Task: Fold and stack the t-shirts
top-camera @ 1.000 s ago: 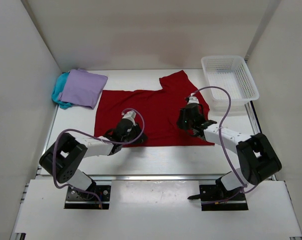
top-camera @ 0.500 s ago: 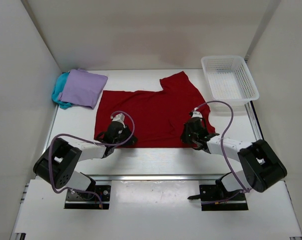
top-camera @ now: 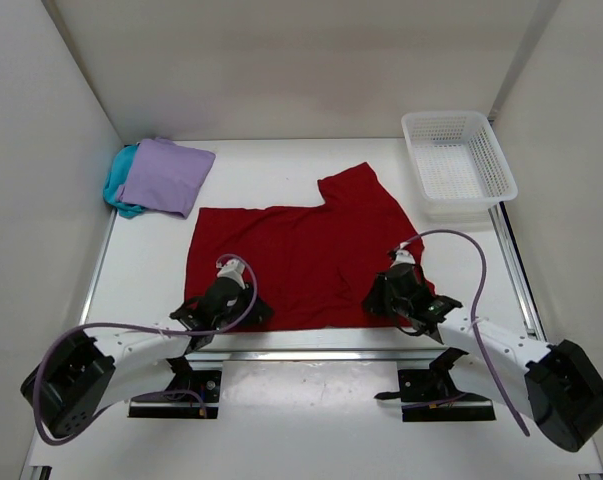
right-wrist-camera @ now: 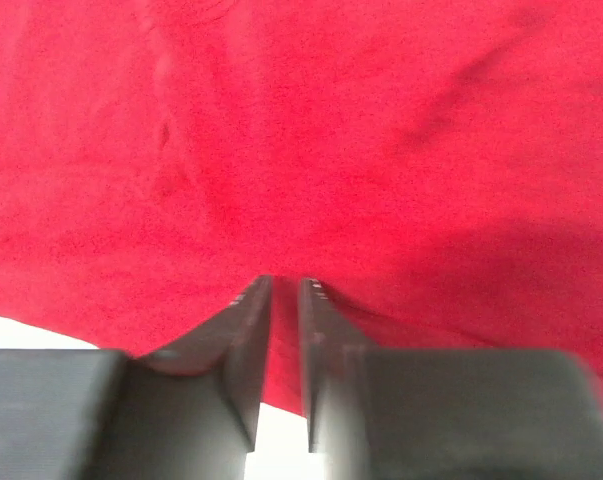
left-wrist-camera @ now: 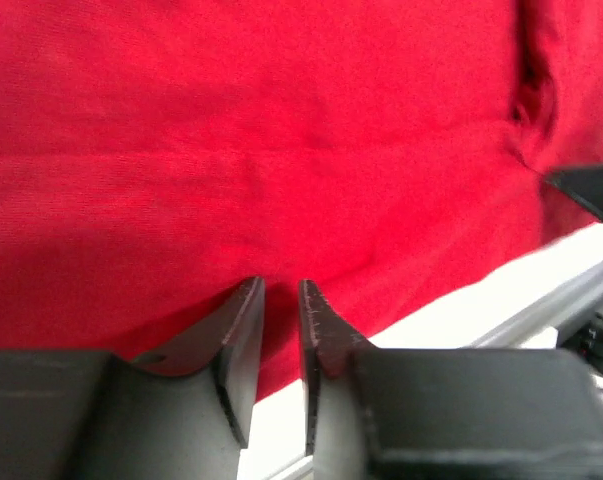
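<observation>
left pincer point(left-wrist-camera: 281, 286), right pincer point(right-wrist-camera: 284, 282) | rest near hem | red t-shirt point(top-camera: 291, 255) spread flat

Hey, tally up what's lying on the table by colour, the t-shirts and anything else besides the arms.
Red t-shirt: 1
Lavender t-shirt: 1
Teal t-shirt: 1
White mesh basket: 1
Total: 4

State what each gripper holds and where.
Both hold nothing and rest on the red t-shirt by its near hem: left gripper toward its left corner, right gripper toward its right.
</observation>
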Controlling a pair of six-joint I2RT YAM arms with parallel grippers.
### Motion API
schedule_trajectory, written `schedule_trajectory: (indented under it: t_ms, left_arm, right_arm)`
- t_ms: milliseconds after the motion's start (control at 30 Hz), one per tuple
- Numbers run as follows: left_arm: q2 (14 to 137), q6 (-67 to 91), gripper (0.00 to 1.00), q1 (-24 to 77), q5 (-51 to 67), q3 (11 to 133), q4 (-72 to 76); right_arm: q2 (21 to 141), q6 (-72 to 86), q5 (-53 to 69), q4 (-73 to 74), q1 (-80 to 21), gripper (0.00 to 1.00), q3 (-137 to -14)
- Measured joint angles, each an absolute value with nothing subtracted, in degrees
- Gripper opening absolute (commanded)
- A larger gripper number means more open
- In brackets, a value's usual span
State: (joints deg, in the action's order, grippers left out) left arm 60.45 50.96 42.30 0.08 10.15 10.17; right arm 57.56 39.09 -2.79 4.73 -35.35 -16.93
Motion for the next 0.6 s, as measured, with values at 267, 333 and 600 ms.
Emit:
schedule_trajectory:
  t_ms: [267,333,600]
  left_arm:
    - [67.90,43.20,0.40,26.57,2.24,34.74,-0.91]
    - [72.36,42.13,0.38,21.54,2.72,41.87,0.03]
    - [96.92,37.67,0.36,6.44,-0.89,64.77,-4.73]
  right_arm:
    - [59.40,34.33,-0.64,9.96,-29.47,0.05,-33.19]
    - [63.20,33.23,0.60,7.11,-28.99,0.01,-38.22]
    - [77.58,29.10,4.69,1.96,-32.91,0.00,-45.91]
